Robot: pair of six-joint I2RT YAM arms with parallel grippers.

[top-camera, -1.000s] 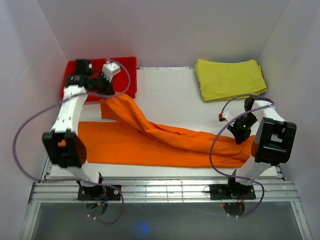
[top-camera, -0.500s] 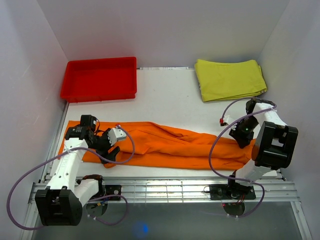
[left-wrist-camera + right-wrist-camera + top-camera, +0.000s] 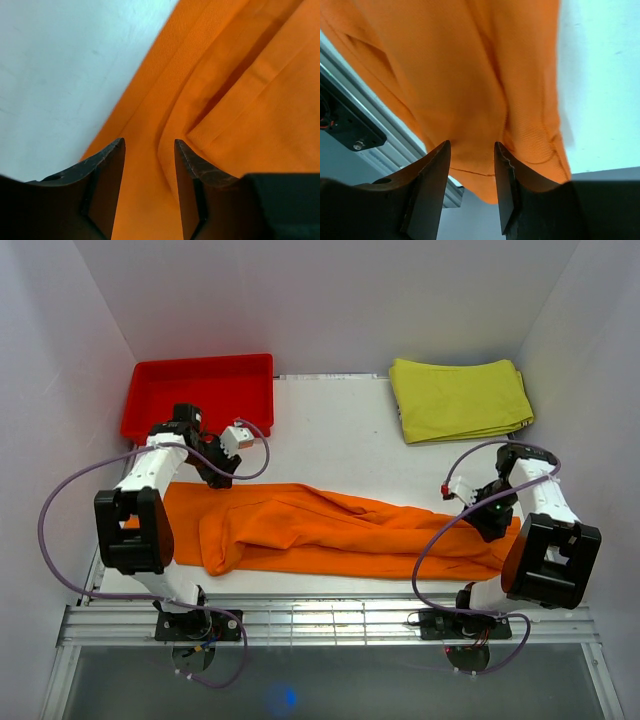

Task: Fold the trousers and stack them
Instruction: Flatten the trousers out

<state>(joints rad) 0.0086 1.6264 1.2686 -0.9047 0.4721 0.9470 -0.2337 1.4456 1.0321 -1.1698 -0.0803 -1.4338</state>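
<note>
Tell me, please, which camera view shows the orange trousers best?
The top external view: the trousers lie there whole, stretched left to right. The left wrist view shows only close-up creases; the right wrist view only one rumpled patch.

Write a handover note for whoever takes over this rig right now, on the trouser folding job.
Left end effector: open, empty, over the far edge of the left end of the trousers.
Right end effector: open, empty, over their right end.
Trousers: lying lengthwise across the near part of the table, rumpled, left end bunched.
Done: they look doubled lengthwise, one leg on the other.
Left: smooth, fold shorter, then stack, probably on the yellow-green cloth at far right.
</note>
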